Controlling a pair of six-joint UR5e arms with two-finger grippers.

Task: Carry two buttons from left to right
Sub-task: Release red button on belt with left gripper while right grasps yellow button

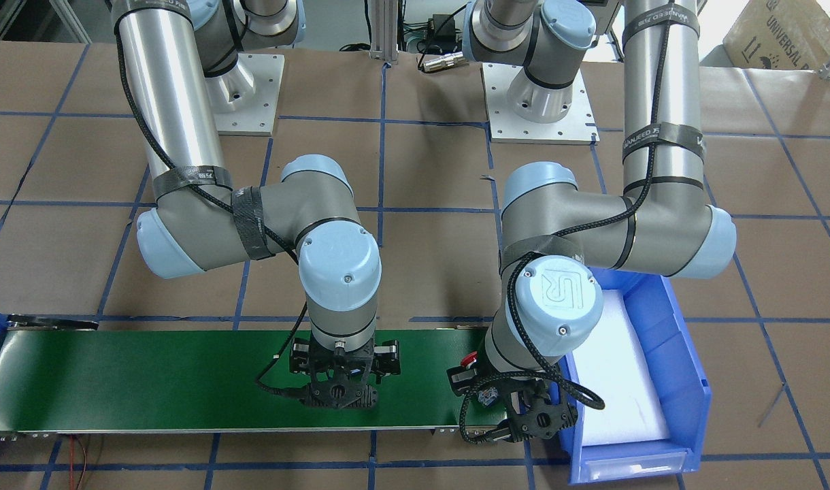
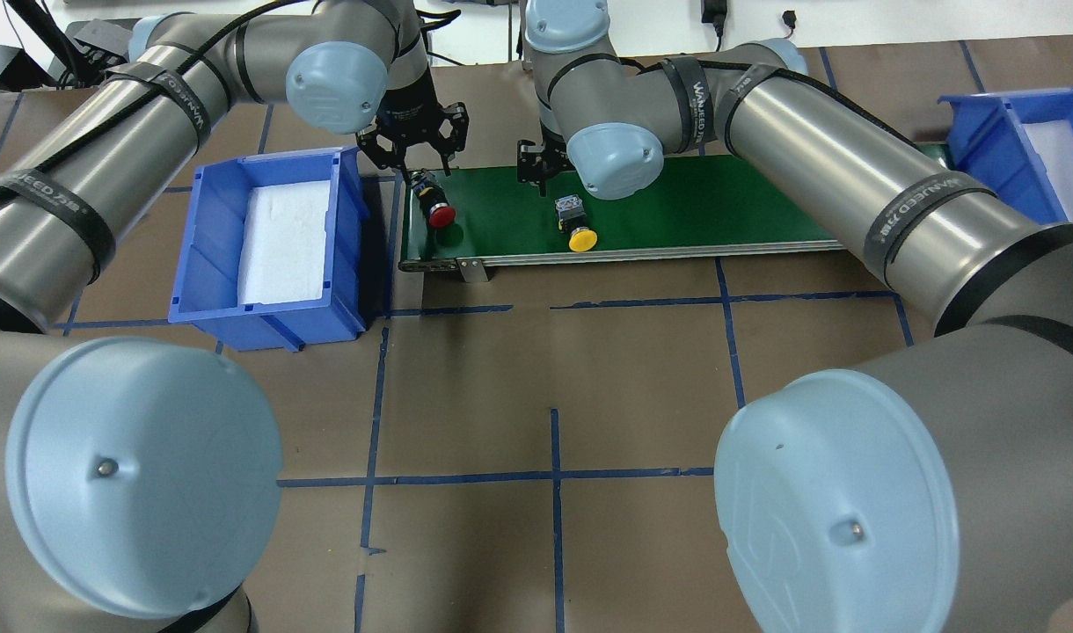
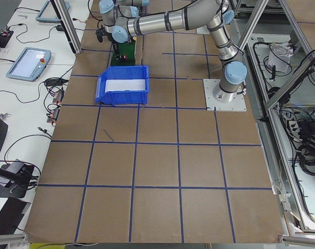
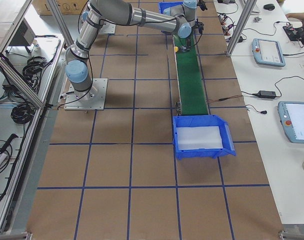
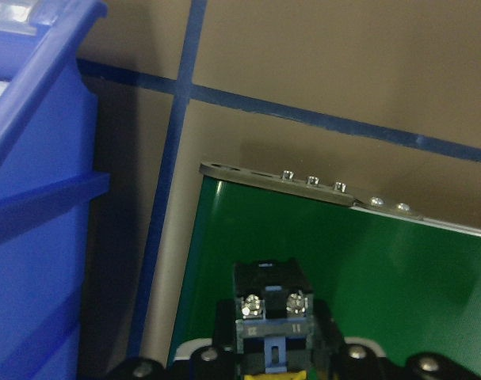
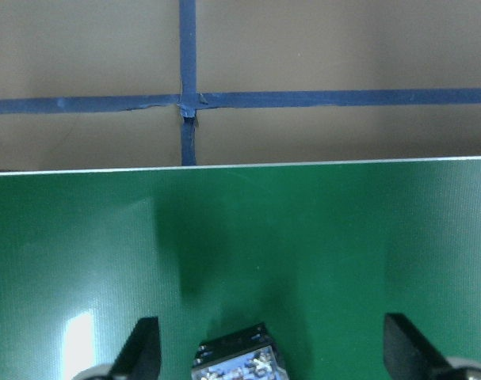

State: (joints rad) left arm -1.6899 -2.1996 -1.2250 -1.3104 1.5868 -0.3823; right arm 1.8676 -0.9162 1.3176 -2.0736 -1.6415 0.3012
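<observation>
The red button (image 2: 436, 209) lies on its side at the left end of the green belt (image 2: 721, 202), cap toward the robot. Its cap also shows in the front view (image 1: 468, 358). My left gripper (image 2: 416, 158) is open, just above and behind it; the left wrist view shows the block body (image 5: 272, 313) between the spread fingers. The yellow button (image 2: 579, 229) lies on the belt a little further right. My right gripper (image 2: 543, 174) is open over it, and the right wrist view shows its body (image 6: 240, 362) between the wide fingers (image 6: 141, 348).
A blue bin (image 2: 211, 237) with white foam stands just left of the belt's end, close to my left gripper. A second blue bin (image 2: 985, 123) stands at the belt's far right end. Brown table with blue tape lines lies all around.
</observation>
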